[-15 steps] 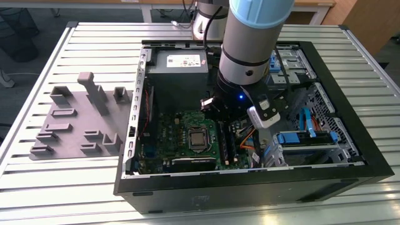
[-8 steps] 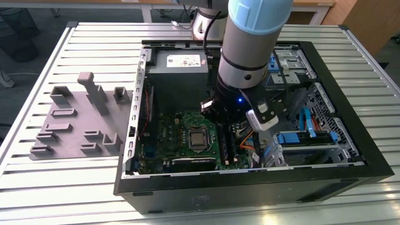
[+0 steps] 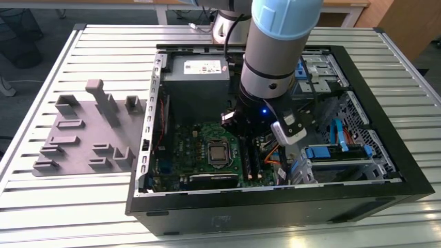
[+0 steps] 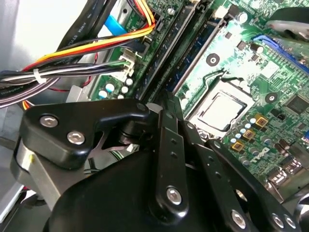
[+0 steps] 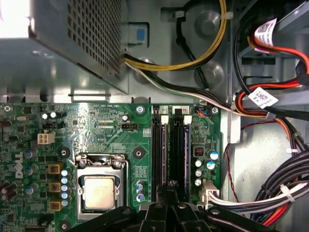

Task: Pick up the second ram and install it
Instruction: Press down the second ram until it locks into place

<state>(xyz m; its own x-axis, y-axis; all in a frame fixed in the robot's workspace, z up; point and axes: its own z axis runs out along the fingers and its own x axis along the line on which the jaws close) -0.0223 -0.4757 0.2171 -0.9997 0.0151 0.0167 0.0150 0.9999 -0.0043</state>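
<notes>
Hand (image 5: 170,193) over motherboard (image 5: 96,125) | above second ram (image 5: 178,145) | cables (image 5: 270,193) beside

Power supply label (image 3: 203,66): white sticker with dark print and a small red mark, on the grey box beyond the processor socket (image 3: 219,153) in the exterior view; its words cannot be made out.
Upper cable tag (image 5: 264,30): white tag with a barcode-like print on the red cable, far from the processor socket (image 5: 99,191) in the first wrist view; not legible.
Lower cable tag (image 5: 263,98): white tag with dark print on the cable bundle, across the memory slots from the socket; not legible.
Board print (image 5: 108,105): a line of small white lettering on the green motherboard (image 5: 140,116), between the socket and the board's edge; not legible.
</notes>
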